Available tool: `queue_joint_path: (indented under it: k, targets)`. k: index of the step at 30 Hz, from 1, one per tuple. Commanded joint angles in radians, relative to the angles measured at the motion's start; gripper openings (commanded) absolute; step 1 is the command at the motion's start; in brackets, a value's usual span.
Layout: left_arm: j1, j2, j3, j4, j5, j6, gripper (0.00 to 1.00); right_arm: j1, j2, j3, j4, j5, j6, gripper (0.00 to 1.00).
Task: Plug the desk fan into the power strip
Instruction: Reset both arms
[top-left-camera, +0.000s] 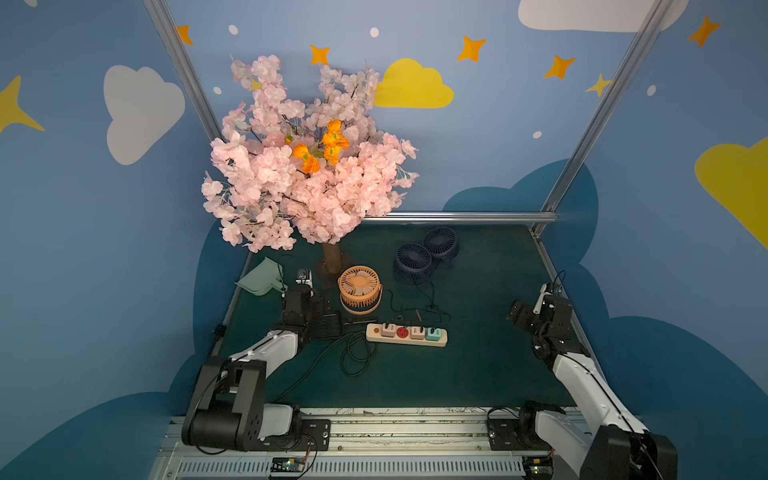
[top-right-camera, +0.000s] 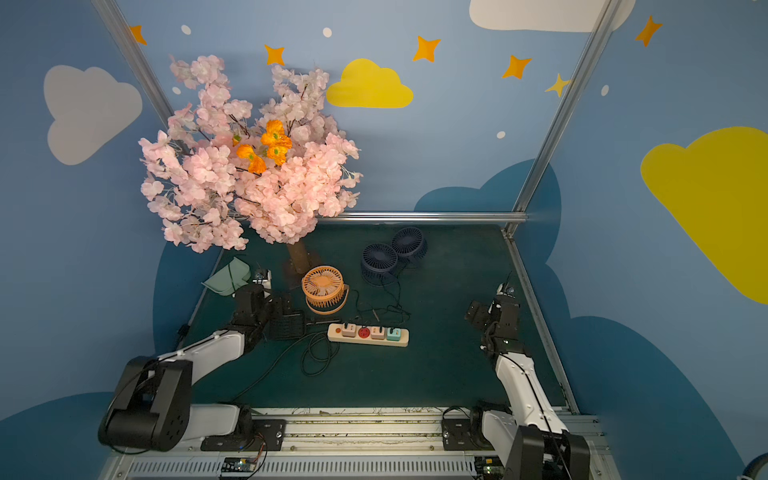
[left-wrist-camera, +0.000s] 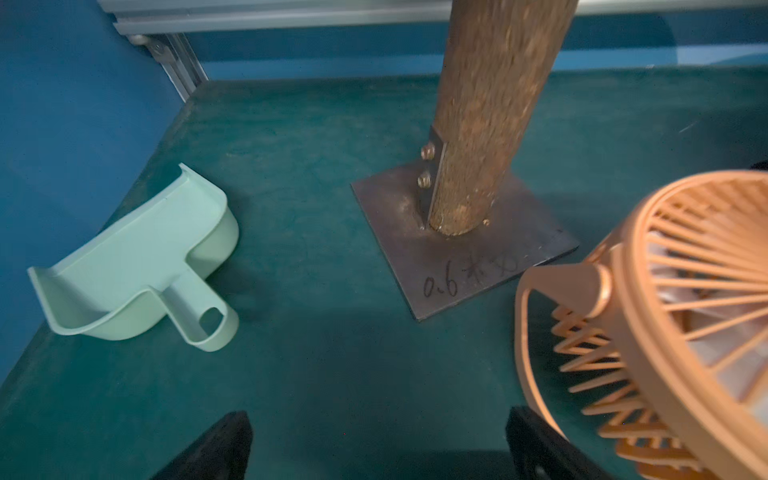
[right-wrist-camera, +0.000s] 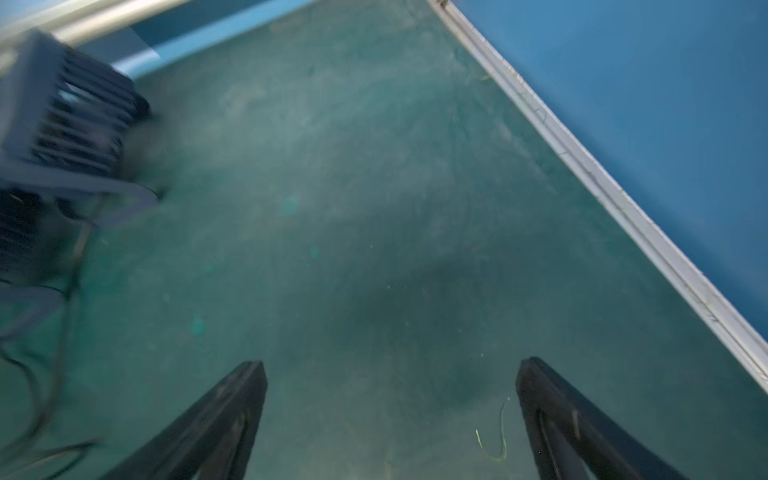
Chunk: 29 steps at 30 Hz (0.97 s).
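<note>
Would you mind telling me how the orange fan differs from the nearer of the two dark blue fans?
Colour: the orange fan is pale orange, the nearer blue fan navy. Place: the orange fan stands just behind the power strip, by the tree trunk; the nearer blue fan stands farther back, beside a second blue fan. Both are round, grilled desk fans on the green table, faces tilted upward.

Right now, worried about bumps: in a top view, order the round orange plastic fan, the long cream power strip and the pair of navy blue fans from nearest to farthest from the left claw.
1. Round orange plastic fan, just right of the left claw.
2. Long cream power strip, farther right, mid-table.
3. Pair of navy blue fans, far back right.
</note>
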Motion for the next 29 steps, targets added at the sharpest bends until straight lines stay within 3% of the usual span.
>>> queue_joint_path:
  k: [1,3,5,7,9,12,14,21,29]
  targets:
    - [-0.009,0.111,-0.034,0.336,0.064,0.109,1.0,0.009,0.061,-0.015,0.281,-0.006,-0.102,0.98]
    - [-0.013,0.088,-0.063,0.326,0.099,0.109,1.0,0.016,0.121,-0.029,0.363,-0.019,-0.134,0.98]
    - [-0.013,0.174,-0.139,0.606,0.102,0.128,1.0,0.025,0.177,-0.069,0.499,-0.042,-0.147,0.98]
    - [-0.011,0.116,-0.085,0.38,0.099,0.106,1.0,0.045,0.219,-0.078,0.582,-0.066,-0.151,0.98]
    - [-0.011,0.163,-0.121,0.545,0.096,0.118,1.0,0.067,0.285,-0.062,0.624,-0.072,-0.168,0.98]
    - [-0.013,0.123,-0.101,0.431,0.083,0.104,1.0,0.119,0.438,-0.059,0.782,-0.068,-0.236,0.98]
    - [-0.014,0.137,-0.111,0.483,0.081,0.108,1.0,0.126,0.489,-0.056,0.836,-0.053,-0.26,0.98]
    - [-0.018,0.157,-0.118,0.521,0.077,0.117,1.0,0.111,0.458,0.03,0.597,-0.017,-0.255,0.98]
    - [-0.018,0.155,-0.121,0.523,0.079,0.118,1.0,0.116,0.452,0.027,0.6,-0.007,-0.259,0.98]
